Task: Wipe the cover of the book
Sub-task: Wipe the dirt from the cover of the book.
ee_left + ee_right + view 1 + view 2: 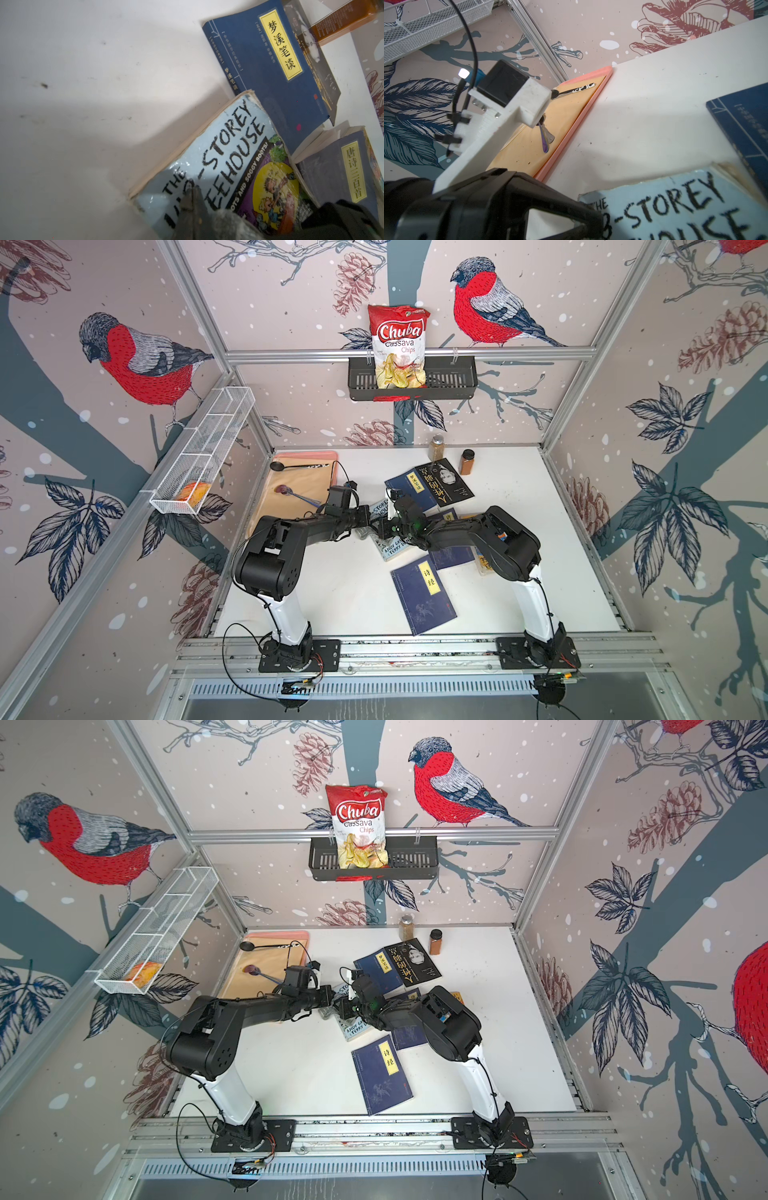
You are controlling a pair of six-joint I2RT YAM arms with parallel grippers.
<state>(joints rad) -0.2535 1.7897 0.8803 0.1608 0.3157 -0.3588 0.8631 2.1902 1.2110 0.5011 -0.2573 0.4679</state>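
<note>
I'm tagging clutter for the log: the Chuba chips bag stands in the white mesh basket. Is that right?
Not quite. The Chuba chips bag stands in the black basket hung on the back rail, not in the white mesh basket; both top views show it.

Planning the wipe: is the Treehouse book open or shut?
Shut: the Treehouse book lies flat on the table, title cover facing up.

We find a worn pale-blue paperback book (388,549) lying mid-table on the white tabletop (540,489). Behind it lies a dark-blue softcover book (409,489), with a black portrait-cover book (451,483) touching its right side. Two small glass spice jars (436,448) stand behind those. A pink-rimmed wooden board (299,489) lies at the left.
</note>
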